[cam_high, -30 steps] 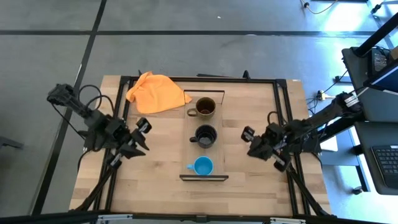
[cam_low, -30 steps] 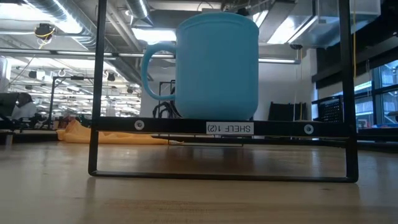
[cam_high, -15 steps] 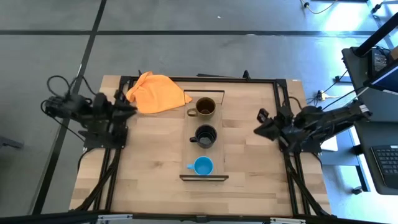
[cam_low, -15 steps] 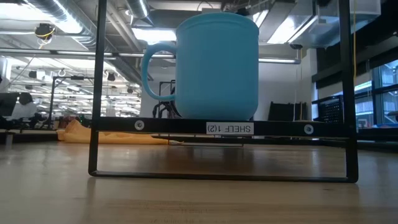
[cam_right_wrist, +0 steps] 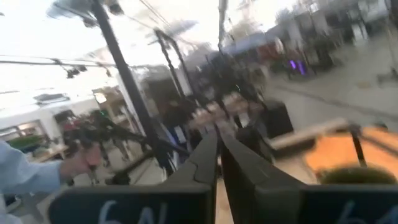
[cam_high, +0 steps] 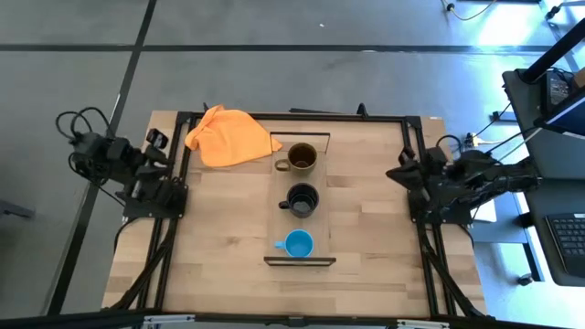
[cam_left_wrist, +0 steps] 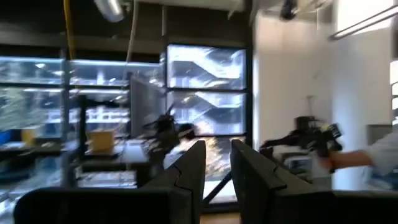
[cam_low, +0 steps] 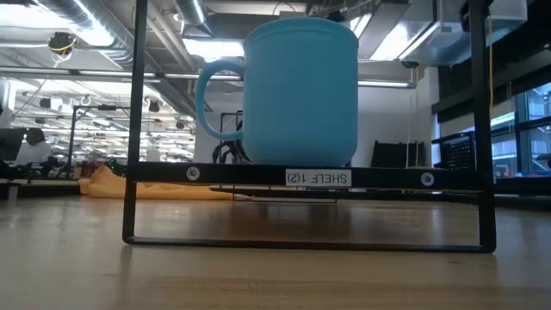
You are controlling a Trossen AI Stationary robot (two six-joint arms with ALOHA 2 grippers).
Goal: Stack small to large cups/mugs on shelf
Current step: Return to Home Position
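The light-wood shelf (cam_high: 277, 228) stands in the middle of the table. Three mugs stand upright on it in a row: brown-olive (cam_high: 302, 158) farthest, black (cam_high: 302, 199) in the middle, blue (cam_high: 298, 244) nearest. In the low view the blue mug (cam_low: 297, 90) stands on the shelf's dark rail (cam_low: 224, 174). My left gripper (cam_high: 157, 137) is drawn back at the table's left edge, a narrow gap between its fingers (cam_left_wrist: 217, 168), empty. My right gripper (cam_high: 400, 169) is drawn back at the right edge, shut and empty (cam_right_wrist: 217, 155).
An orange cloth (cam_high: 228, 135) lies at the table's far edge, left of the shelf; it also shows in the low view (cam_low: 112, 185). Bare tabletop lies on both sides of the shelf. A person's sleeve (cam_left_wrist: 382, 155) and hand (cam_right_wrist: 81, 160) show in the room beyond.
Both arms have drawn back from beside the shelf, the left toward the table's left edge and the right toward its right edge, and have folded up over their bases. The mugs and the shelf have stayed where they were.
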